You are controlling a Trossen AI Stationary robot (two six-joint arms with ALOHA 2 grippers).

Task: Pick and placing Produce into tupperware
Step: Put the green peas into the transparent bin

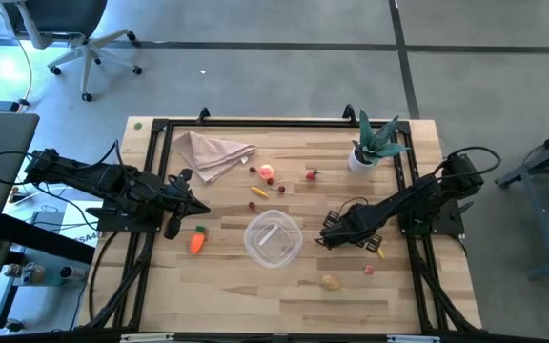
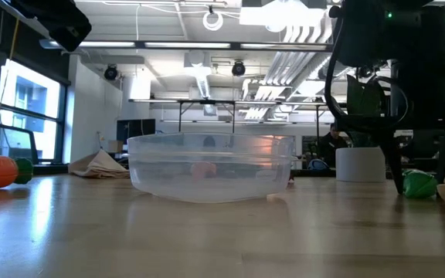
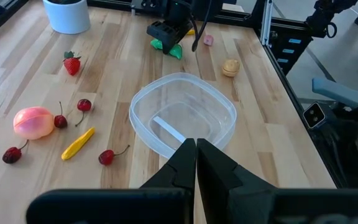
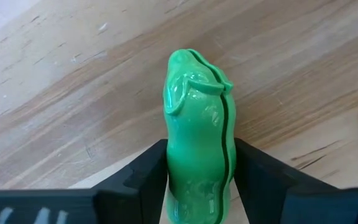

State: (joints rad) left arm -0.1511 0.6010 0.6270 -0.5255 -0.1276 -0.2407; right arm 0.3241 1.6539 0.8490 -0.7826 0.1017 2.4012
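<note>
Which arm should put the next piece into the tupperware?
Right, most likely. The right gripper is already shut on the green pepper, just beside the empty tupperware. The left gripper is shut on nothing, waiting on the tupperware's other side, near the carrot.

Ceiling lamps (image 2: 213, 18) are glaring in the low view, daylight is entering through windows (image 2: 22, 108), and the table (image 2: 207, 239) is reflecting a soft sheen.

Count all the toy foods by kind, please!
Cherries: 4
Strawberry: 1
Peach: 1
Yellow pieces: 2
Pink piece: 1
Pepper, held in the right gripper: 1
Carrot: 1
Potato: 1
Total: 12
</note>
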